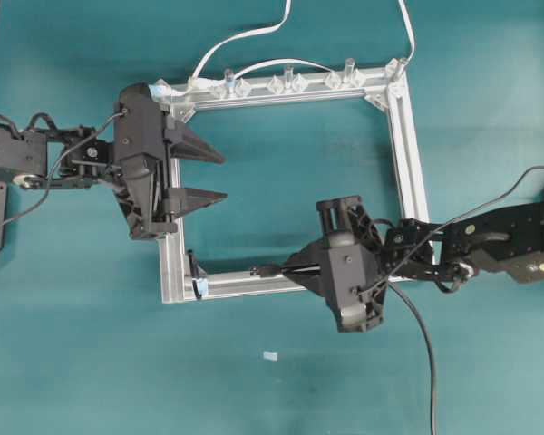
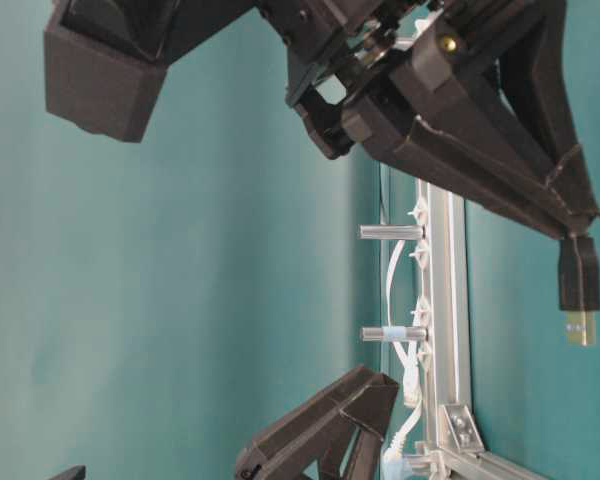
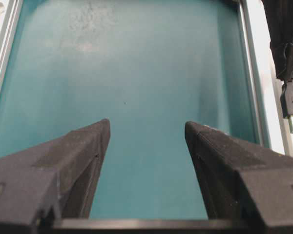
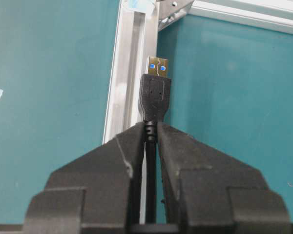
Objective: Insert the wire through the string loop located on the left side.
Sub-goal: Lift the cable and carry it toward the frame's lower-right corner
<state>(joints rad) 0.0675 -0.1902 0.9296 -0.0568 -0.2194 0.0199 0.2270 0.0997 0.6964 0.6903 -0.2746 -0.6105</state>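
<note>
The right gripper clenched the wire just behind its plug, low and centre in the overhead view, the tip pointing left toward the loop at the frame's lower-left corner. The left gripper stood released at upper left, grasping nothing.

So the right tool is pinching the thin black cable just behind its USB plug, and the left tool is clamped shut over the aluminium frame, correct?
Not quite. The right tool does pinch the thin black cable just behind its USB plug, but the left tool stands wide open with nothing between its fingers over the aluminium frame, as the left wrist view shows.
</note>
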